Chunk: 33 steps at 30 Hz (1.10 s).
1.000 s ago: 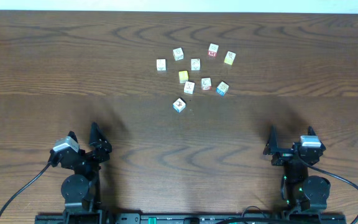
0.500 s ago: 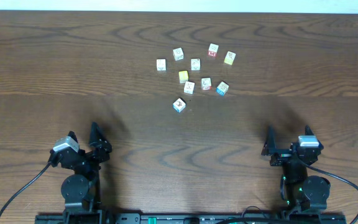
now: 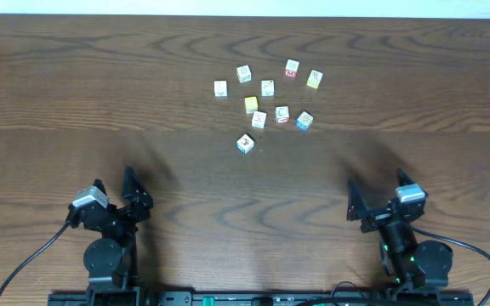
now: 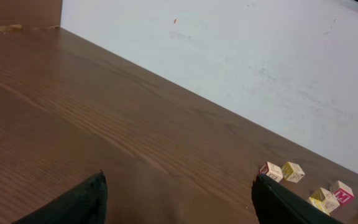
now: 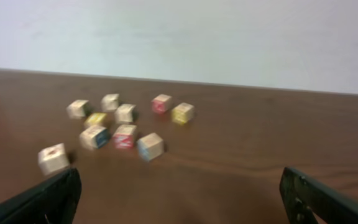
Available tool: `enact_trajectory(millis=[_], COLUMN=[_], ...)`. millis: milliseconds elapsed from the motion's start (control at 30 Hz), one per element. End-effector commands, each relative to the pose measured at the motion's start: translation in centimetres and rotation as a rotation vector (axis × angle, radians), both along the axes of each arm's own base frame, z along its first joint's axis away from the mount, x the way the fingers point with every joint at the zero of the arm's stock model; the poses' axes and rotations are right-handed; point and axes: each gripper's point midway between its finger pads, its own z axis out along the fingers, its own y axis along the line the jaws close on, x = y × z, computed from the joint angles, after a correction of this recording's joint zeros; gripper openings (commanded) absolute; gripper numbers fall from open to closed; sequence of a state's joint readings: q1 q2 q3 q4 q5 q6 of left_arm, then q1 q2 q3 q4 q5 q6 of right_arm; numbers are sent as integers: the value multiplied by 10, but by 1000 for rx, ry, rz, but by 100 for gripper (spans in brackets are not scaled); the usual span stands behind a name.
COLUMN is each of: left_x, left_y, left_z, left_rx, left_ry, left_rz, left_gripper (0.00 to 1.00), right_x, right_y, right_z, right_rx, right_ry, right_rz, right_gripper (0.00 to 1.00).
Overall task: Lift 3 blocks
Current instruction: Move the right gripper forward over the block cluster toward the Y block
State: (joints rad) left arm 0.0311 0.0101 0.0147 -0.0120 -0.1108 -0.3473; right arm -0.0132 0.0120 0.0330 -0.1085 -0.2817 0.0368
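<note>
Starting the reach is, I judge, the step in hand: none of the picture blocks (image 3: 282,114) is lifted. They sit in a loose cluster toward the far middle of the table (image 3: 75,76), well apart from both arms. The left hand (image 3: 113,179) is part open and the right hand (image 3: 378,192) gapes fully open, both holding nothing. Best go first for the lone blue-trimmed block (image 3: 245,144), nearest and clear of neighbours, coming straight down with fingers astride it. The plain yellow cube (image 3: 251,104) should be left alone. Blur in the right wrist view makes block faces unreadable; the left wrist view cuts the cluster off at its corner.
</note>
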Motion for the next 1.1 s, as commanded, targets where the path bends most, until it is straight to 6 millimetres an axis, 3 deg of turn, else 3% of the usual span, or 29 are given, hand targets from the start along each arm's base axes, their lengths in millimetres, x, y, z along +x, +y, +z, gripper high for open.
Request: enact_trajectory(millis=[0,300,600,733,867,1067], left_x=[-2,-2,-2,-2,-2,-2], left_y=[3,3,3,3,3,3], left_z=[-16,-16,-16,-16,-16,-16], left_rx=[-3,-3,-3,-3,-3,-3], left_ry=[57,57,56,57,57,57], left_rz=[18,18,18,18,18,18], left_gripper=[75,75,75,75,75,75], right_x=[-9,5,46,63,80,112], right_y=[11,6,13,37,75,109], right_z=[16,15,38,53,64,40], right_rx=[-15,-11,9,-7,-9,-49], right_ry=[-5,188,565,729,793,781], right_rz=[73,40,64,133,257,342], right_gripper=[99,99,99,99,99,99])
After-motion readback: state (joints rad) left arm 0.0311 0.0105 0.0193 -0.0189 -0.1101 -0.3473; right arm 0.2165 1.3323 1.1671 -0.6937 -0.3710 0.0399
